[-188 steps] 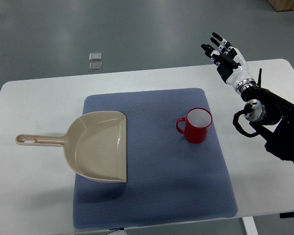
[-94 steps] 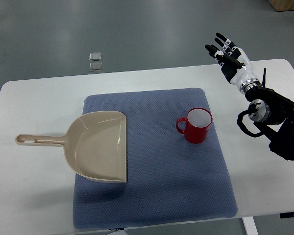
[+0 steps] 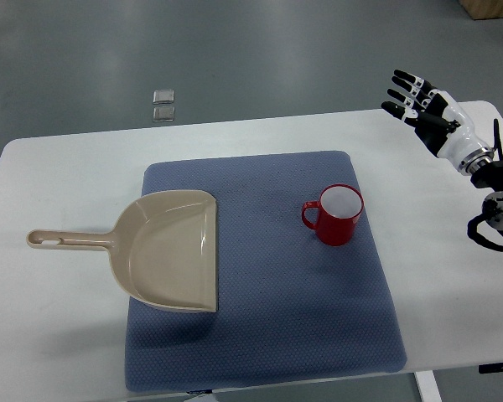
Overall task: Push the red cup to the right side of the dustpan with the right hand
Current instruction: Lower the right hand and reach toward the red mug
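Cup not yet pushed, hand clear

The red cup (image 3: 339,216) stands on the mat (image 3: 318,335), right of the dustpan (image 3: 169,251), well left of the right hand (image 3: 427,113), whose fingers spread empty. Push looks not yet begun; next, probably lowering the hand beside the cup to push it.

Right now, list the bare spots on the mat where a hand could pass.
Bare mat lies between the dustpan mouth and the red cup, and all along the near edge of the blue mat. A narrow strip runs right of the cup. The mat's left is taken by the dustpan. The right hand hovers open off the mat.
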